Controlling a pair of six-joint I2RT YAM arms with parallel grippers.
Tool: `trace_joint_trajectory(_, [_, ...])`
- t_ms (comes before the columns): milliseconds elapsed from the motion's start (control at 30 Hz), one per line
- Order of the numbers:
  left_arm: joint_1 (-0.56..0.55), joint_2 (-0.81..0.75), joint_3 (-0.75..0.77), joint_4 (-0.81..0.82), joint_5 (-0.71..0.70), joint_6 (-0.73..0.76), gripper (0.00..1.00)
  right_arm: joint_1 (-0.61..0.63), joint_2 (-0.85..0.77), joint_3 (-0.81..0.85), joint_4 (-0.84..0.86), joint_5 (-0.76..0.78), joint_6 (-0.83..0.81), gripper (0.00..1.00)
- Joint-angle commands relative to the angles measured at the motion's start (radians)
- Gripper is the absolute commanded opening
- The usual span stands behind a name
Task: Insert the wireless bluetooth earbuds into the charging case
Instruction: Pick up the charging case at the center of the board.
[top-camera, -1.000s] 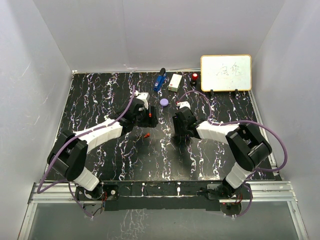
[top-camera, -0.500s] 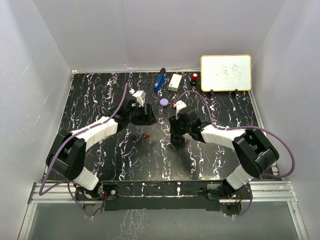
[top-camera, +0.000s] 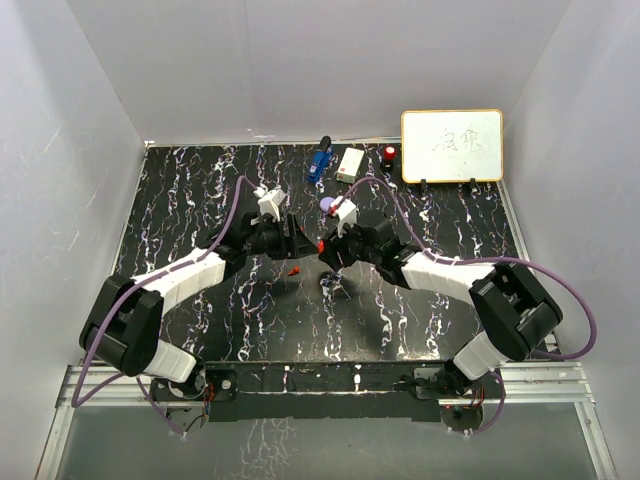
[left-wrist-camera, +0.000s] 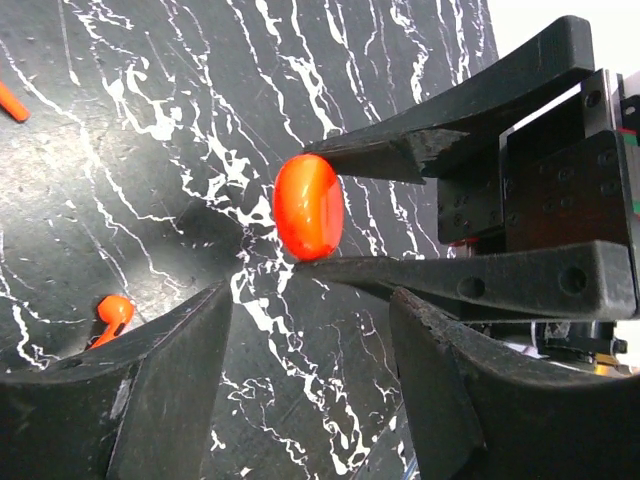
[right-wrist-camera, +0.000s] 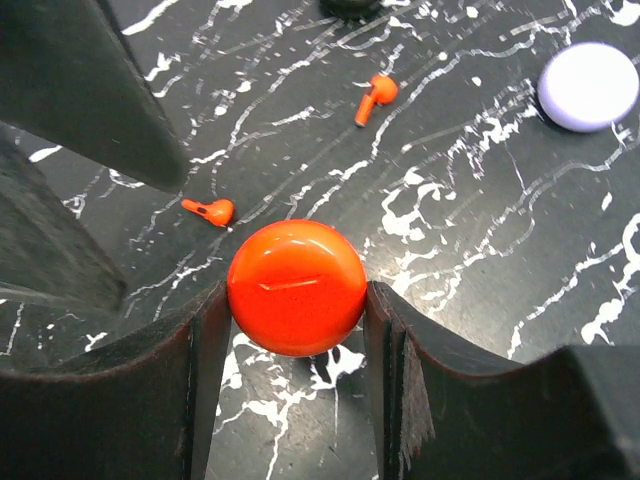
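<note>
Red-orange and glossy, the charging case (right-wrist-camera: 297, 287) is pinched between the two fingers of your right gripper (right-wrist-camera: 295, 293), lid closed, one finger pressed on each side. Your left gripper (top-camera: 294, 236) faces it nose to nose, its fingers (left-wrist-camera: 170, 400) spread wide with nothing between them. From its wrist camera you see the case edge-on, just beyond its tips. Both buds you can see lie loose outside the case. One red earbud (right-wrist-camera: 211, 210) is on the black marbled table (top-camera: 200, 190) near the case, and a second earbud (right-wrist-camera: 376, 96) lies farther off. A purple case (right-wrist-camera: 589, 85) rests closed, well apart towards the back, near the blue gadget (top-camera: 319, 160) and the white box.
</note>
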Motion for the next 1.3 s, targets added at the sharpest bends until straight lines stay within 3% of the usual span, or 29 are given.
trace_joint_trajectory(0, [0.009, -0.010, -0.022, 0.107, 0.082, -0.057, 0.61, 0.029, -0.046, -0.001, 0.127, -0.051, -0.048, 0.08])
trace_joint_trajectory(167, [0.015, 0.009, -0.039, 0.165, 0.087, -0.085, 0.59, 0.044, -0.054, -0.005, 0.143, -0.067, -0.056, 0.03])
trace_joint_trajectory(633, [0.019, 0.040, -0.062, 0.232, 0.099, -0.124, 0.52, 0.050, -0.114, -0.039, 0.181, -0.102, -0.052, 0.00])
trace_joint_trajectory(1133, [0.020, 0.032, -0.100, 0.333, 0.103, -0.167, 0.35, 0.050, -0.123, -0.049, 0.199, -0.121, -0.044, 0.00])
trace_joint_trajectory(1267, [0.019, 0.033, -0.103, 0.349, 0.110, -0.172, 0.26, 0.050, -0.121, -0.049, 0.204, -0.123, -0.041, 0.00])
